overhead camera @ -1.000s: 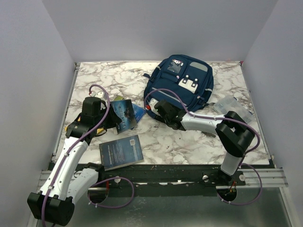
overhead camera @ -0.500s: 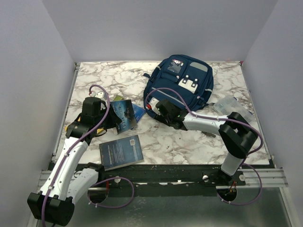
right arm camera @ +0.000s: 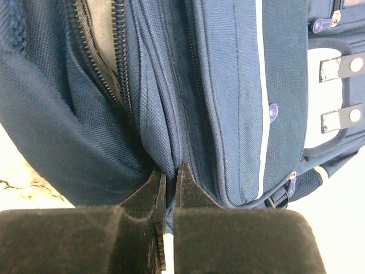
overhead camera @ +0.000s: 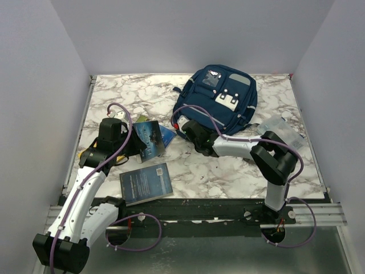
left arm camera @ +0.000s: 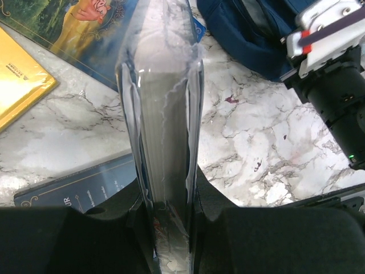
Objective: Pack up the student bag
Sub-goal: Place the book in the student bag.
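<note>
The student bag is navy with grey stripes and white buckle clips and lies at the back right of the table. My right gripper is at its near left edge, shut on a fold of the bag's fabric beside an unzipped opening. My left gripper is shut on a plastic-wrapped book held upright on its edge, left of the bag. In the top view the book shows a dark cover.
A dark blue book lies flat near the front edge. A yellow book lies left of the held one, and an illustrated blue book lies beneath it. A clear plastic case sits right of the bag.
My right gripper has edged farther into the bag's near edge and closed on its fabric. The left arm and its book have not moved.
</note>
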`<action>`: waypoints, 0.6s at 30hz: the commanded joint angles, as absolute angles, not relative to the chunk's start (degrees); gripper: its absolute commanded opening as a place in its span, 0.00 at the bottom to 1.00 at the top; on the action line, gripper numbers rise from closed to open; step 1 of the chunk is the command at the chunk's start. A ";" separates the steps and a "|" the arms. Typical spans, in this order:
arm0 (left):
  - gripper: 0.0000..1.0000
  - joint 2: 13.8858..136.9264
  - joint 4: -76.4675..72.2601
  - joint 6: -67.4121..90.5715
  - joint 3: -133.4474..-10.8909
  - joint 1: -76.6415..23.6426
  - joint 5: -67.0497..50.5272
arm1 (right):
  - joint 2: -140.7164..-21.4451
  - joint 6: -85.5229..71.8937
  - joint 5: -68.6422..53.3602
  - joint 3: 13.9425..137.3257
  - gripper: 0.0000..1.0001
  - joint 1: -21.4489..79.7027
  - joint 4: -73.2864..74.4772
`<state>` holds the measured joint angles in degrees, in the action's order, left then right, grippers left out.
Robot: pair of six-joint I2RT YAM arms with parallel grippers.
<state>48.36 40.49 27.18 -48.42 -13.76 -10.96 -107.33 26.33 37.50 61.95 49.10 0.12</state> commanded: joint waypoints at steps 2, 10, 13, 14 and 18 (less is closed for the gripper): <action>0.00 47.25 34.97 28.99 -51.92 -13.99 -15.78 | -100.84 14.53 40.31 70.22 0.01 47.33 11.35; 0.00 49.04 26.16 39.90 -52.57 -13.03 -29.56 | -102.38 -1.36 31.02 89.85 0.01 41.61 32.78; 0.00 49.78 18.99 48.14 -49.18 -13.01 -32.72 | -102.14 -7.89 29.70 94.08 0.01 40.83 34.63; 0.00 50.27 16.06 51.50 -47.94 -13.01 -33.45 | -102.14 -9.85 29.62 95.96 0.00 40.22 35.51; 0.00 52.99 5.51 64.67 -43.19 -13.31 -33.47 | -101.30 -15.55 26.10 101.28 0.01 37.73 38.28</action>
